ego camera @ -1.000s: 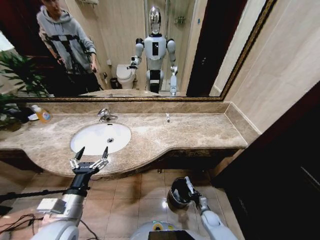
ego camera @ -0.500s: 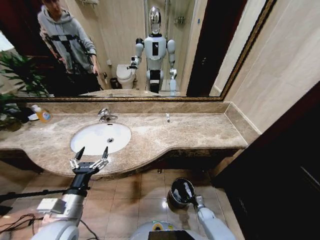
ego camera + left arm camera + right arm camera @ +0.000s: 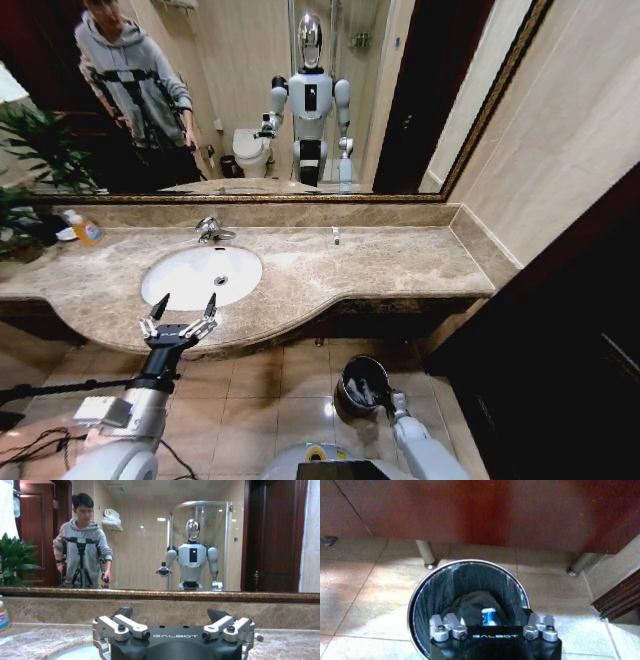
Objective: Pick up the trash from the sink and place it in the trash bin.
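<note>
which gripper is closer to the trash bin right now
Right. The right gripper hangs just over the trash bin on the floor; the left gripper is open up at the counter edge by the sink.

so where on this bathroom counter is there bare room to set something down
The marble counter lies bare from the sink across to the right wall, apart from one small object near the backsplash. It is tighter on the left, where the orange-liquid bottle and plant stand, and the left gripper hovers open at the sink's front rim.
</note>
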Controlling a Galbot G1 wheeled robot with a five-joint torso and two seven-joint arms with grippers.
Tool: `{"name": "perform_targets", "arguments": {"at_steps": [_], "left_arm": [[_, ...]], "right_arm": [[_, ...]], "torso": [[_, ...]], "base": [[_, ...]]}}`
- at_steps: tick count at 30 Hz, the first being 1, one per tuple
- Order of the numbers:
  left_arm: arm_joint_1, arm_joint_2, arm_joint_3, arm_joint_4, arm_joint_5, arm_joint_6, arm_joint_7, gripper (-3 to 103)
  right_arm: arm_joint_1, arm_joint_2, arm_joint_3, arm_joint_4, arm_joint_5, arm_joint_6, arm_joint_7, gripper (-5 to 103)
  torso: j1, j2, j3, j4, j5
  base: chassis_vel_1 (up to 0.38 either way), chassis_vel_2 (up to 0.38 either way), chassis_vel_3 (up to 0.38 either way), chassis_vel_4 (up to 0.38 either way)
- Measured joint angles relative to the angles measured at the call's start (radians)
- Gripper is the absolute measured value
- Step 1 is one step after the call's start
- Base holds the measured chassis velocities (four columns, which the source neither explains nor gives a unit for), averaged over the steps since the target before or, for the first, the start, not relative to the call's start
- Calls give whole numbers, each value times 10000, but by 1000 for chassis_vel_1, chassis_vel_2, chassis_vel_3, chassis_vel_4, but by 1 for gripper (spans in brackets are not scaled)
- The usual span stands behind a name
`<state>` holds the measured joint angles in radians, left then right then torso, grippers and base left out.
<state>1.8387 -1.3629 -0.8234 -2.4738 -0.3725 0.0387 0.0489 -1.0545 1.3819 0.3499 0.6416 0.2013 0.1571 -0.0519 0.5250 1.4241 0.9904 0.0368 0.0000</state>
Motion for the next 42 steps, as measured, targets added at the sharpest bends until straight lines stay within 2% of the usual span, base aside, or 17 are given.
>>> {"name": "perform_targets", "arguments": {"at_steps": [3,4,5,6,8,15,18,20,22,24,29,31,33,36,38,39,42], "left_arm": [[0,0,0,0,0,0,0,100],[0,0,0,0,-1,0,0,100],[0,0,0,0,0,0,0,100],[0,0,0,0,0,0,0,100],[0,0,0,0,0,0,0,100],[0,0,0,0,-1,0,-1,100],[0,0,1,0,-1,0,0,100],[0,0,0,0,0,0,0,100],[-1,0,0,0,0,0,-1,100],[0,0,0,0,-1,0,0,100],[0,0,0,0,0,0,0,100],[-1,0,1,0,0,0,1,100],[0,0,0,0,0,0,-1,100],[0,0,0,0,0,0,-1,100],[0,0,0,0,0,0,-1,100],[0,0,0,0,0,0,-1,100],[0,2,0,0,0,0,0,100]], "right_arm": [[-136,-59,0,238,1,17,-22,83],[-167,-75,0,290,3,22,-27,83],[-278,-129,1,465,9,50,-63,93],[-379,-181,3,632,22,106,-89,97],[-573,-277,34,988,86,215,-130,99],[-1958,-1029,312,3297,768,547,-137,100],[-3277,-1574,736,5512,1008,518,80,100],[-3525,-1641,844,5944,1051,491,146,100],[-4725,-1865,1428,8171,1259,293,447,100],[-5115,-1901,1606,8865,1282,238,504,100],[-7376,-1870,2326,12451,1003,9,699,100],[-7530,-1845,2385,12805,971,-52,722,100],[-7952,-1800,2538,14125,878,-394,787,100],[-8016,-1855,2550,14944,851,-744,767,100],[-7623,-1970,2433,15714,879,-1490,769,100],[-7623,-1970,2433,15714,879,-1490,769,100],[-6459,-2413,2107,16095,1109,-2313,918,100]], "torso": [[0,1,0,0,-1],[0,1,0,0,-1],[0,1,0,0,0],[0,1,0,0,1],[0,1,0,0,3],[0,1,0,0,1],[0,1,0,-1,1],[0,1,-1,-1,3],[0,1,0,0,-2],[0,1,-1,0,-3],[-1,2,-2,-4,0],[-1,2,-1,-4,-2],[-1,2,-1,0,-2],[0,1,0,-1,-1],[-1,2,0,-3,0],[-1,2,0,-3,0],[0,1,1,1,4]], "base": [[0,0,0,0],[0,0,0,0],[0,0,0,0],[0,0,0,0],[0,0,0,0],[0,0,0,0],[0,0,0,0],[0,0,0,0],[0,0,0,0],[0,0,0,0],[0,0,0,0],[0,0,0,0],[0,0,0,0],[0,0,0,0],[0,0,0,0],[0,0,0,0],[0,0,0,0]]}}
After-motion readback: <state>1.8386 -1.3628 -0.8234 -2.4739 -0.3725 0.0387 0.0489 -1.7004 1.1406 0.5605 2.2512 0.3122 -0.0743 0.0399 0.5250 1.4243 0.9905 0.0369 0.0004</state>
